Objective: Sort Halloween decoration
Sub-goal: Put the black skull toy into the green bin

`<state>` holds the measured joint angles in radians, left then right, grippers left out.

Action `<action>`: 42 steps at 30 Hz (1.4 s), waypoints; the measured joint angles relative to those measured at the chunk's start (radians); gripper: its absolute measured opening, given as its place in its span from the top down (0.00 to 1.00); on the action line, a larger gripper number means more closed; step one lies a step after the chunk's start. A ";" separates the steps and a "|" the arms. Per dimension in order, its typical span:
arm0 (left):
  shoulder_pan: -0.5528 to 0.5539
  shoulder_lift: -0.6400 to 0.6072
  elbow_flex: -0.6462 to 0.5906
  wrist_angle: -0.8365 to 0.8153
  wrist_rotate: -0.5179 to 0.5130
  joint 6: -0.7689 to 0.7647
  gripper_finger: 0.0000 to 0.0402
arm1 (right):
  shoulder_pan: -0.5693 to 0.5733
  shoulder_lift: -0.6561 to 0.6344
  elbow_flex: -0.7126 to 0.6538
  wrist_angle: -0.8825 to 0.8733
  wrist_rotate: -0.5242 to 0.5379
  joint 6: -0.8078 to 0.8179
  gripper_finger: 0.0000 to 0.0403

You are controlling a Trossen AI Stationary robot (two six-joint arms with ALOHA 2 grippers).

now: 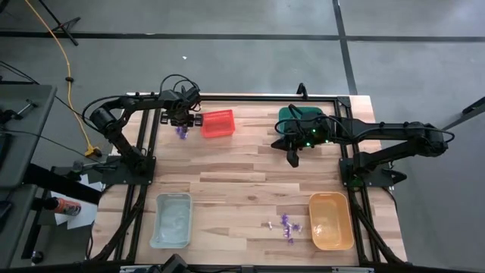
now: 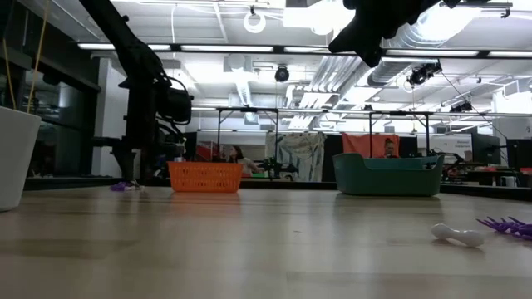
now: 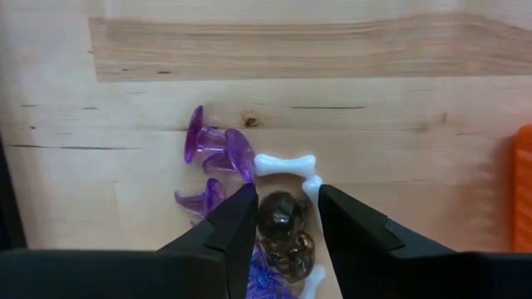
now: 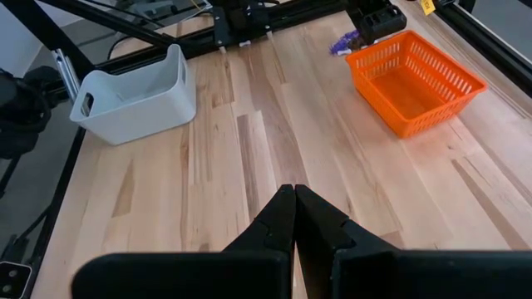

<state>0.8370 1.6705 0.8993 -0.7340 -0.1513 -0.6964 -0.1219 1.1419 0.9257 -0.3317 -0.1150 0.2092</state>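
Observation:
My left gripper [image 3: 287,208] points down over a small heap of Halloween decoration [image 1: 182,132] at the table's far left, beside the red basket [image 1: 217,123]. The heap holds purple trinkets [image 3: 218,154], white bones [image 3: 284,163] and two dark round trinkets. The gripper is closing on the upper dark trinket [image 3: 283,214]. The other dark one [image 3: 293,247] lies between the fingers, farther back. My right gripper [image 1: 292,159] hangs shut above the table's middle right, near the green bin [image 1: 299,117], with nothing in it. My left gripper has the dark round trinket's two sides [image 3: 264,218] between its two fingers, which come from above and point down. The trinket lies in the gap between them, beside a white bone. It lies on the table among the other pieces, with a white bone against its one side.
A pale grey bin [image 1: 172,220] stands at the near left and an orange bin [image 1: 331,221] at the near right. Between them lie more purple trinkets [image 1: 286,225] and a white bone [image 2: 457,235]. Bare wood fills the table's middle.

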 joint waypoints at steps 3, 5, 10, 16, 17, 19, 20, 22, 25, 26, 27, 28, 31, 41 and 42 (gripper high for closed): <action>0.001 0.000 0.000 -0.006 0.006 0.000 0.73 | 0.000 0.000 0.000 0.000 0.000 0.000 0.99; 0.001 0.001 -0.001 -0.016 0.008 0.000 0.75 | 0.000 0.000 0.000 0.000 0.000 0.005 0.99; 0.001 0.004 -0.005 -0.056 0.012 0.009 0.77 | 0.000 0.000 0.000 0.000 0.000 0.018 0.99; 0.001 0.004 -0.005 -0.073 0.012 0.039 0.77 | 0.000 0.000 0.000 0.000 0.000 0.015 0.99; 0.001 0.004 -0.005 -0.076 0.012 0.047 0.77 | 0.000 0.000 0.000 0.000 -0.001 0.015 0.99; 0.001 0.003 -0.004 -0.080 0.014 0.068 0.77 | 0.000 0.000 0.000 0.000 -0.001 0.015 0.99; 0.001 0.001 -0.004 -0.085 0.017 0.080 0.78 | 0.000 0.000 0.000 0.000 -0.001 0.015 0.99; 0.001 -0.008 -0.004 -0.095 0.019 0.103 0.78 | 0.000 0.000 0.000 0.000 0.000 0.015 0.99; -0.002 -0.030 -0.003 -0.112 0.019 0.135 0.78 | 0.000 0.000 0.000 0.000 0.000 0.015 0.99; -0.005 -0.038 -0.003 -0.116 0.019 0.156 0.78 | 0.000 0.000 0.000 0.000 0.000 0.014 0.99; -0.010 -0.049 -0.003 -0.119 0.018 0.183 0.78 | 0.000 0.000 0.000 0.000 0.000 0.014 0.99; -0.014 -0.060 -0.003 -0.119 0.019 0.214 0.78 | 0.000 0.000 0.000 0.000 0.000 0.010 0.99; -0.034 -0.094 -0.003 -0.117 0.019 0.323 0.78 | 0.000 0.000 0.000 0.000 0.000 0.011 0.99; -0.141 -0.093 -0.002 -0.142 0.098 0.678 0.78 | 0.000 -0.001 0.000 0.000 0.000 0.027 0.99; -0.147 -0.092 -0.002 -0.138 0.093 0.683 0.78 | 0.000 -0.001 0.000 0.000 0.000 0.027 0.99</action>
<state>0.6901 1.5787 0.8974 -0.8722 -0.0586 -0.0132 -0.1215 1.1412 0.9257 -0.3320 -0.1146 0.2363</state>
